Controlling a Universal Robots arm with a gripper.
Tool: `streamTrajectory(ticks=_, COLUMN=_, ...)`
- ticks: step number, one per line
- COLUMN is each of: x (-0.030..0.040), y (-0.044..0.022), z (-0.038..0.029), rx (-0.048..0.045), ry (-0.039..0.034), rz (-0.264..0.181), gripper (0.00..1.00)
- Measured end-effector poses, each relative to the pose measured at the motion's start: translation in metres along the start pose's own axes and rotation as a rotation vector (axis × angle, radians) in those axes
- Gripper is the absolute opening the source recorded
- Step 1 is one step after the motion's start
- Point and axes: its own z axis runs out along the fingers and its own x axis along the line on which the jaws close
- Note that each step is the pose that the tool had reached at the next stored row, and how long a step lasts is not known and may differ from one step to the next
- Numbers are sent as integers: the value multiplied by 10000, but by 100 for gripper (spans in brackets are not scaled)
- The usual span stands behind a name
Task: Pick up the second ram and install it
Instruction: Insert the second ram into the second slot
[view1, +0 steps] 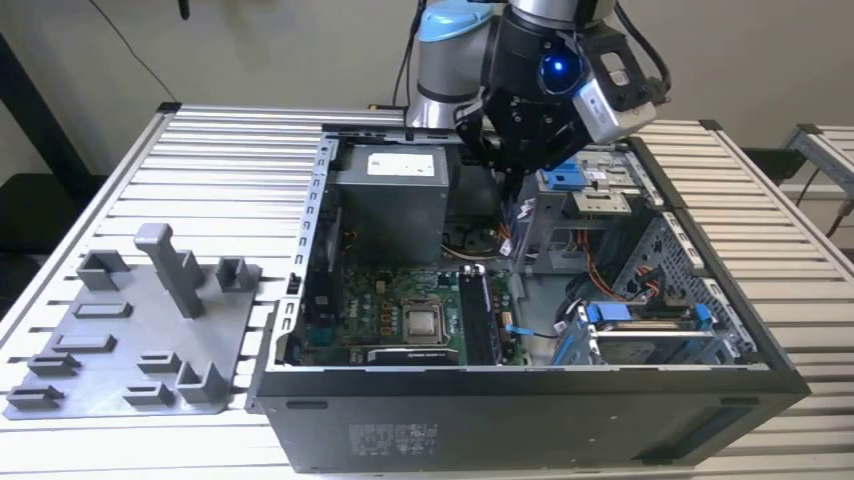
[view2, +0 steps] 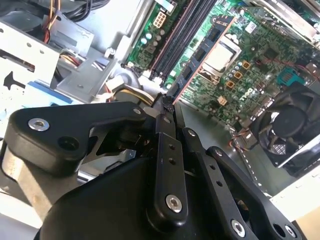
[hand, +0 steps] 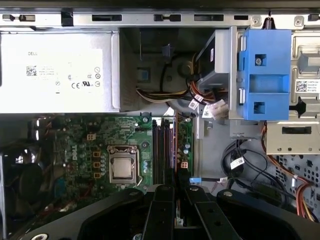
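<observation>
My gripper hangs over the open computer case, above its middle. In both wrist views the black fingers are shut on the second ram, a thin dark stick with a reddish edge, seen edge-on. It sticks out from the fingertips toward the green motherboard. The stick hangs above the long dark memory slots beside the square silver CPU, in line with them and not touching them. The gripper hides the stick's held end.
A grey power supply fills the case's far corner. Blue drive brackets and loose cables lie beside the slots. A black fan sits past the CPU. A grey plastic tray with upright blocks rests at the exterior view's left.
</observation>
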Motion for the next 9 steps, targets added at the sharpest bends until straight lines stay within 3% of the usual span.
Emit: streamTrajectory(ticks=9, x=1, y=-3, z=87, rx=6, ry=-1, rz=8, gripper=14)
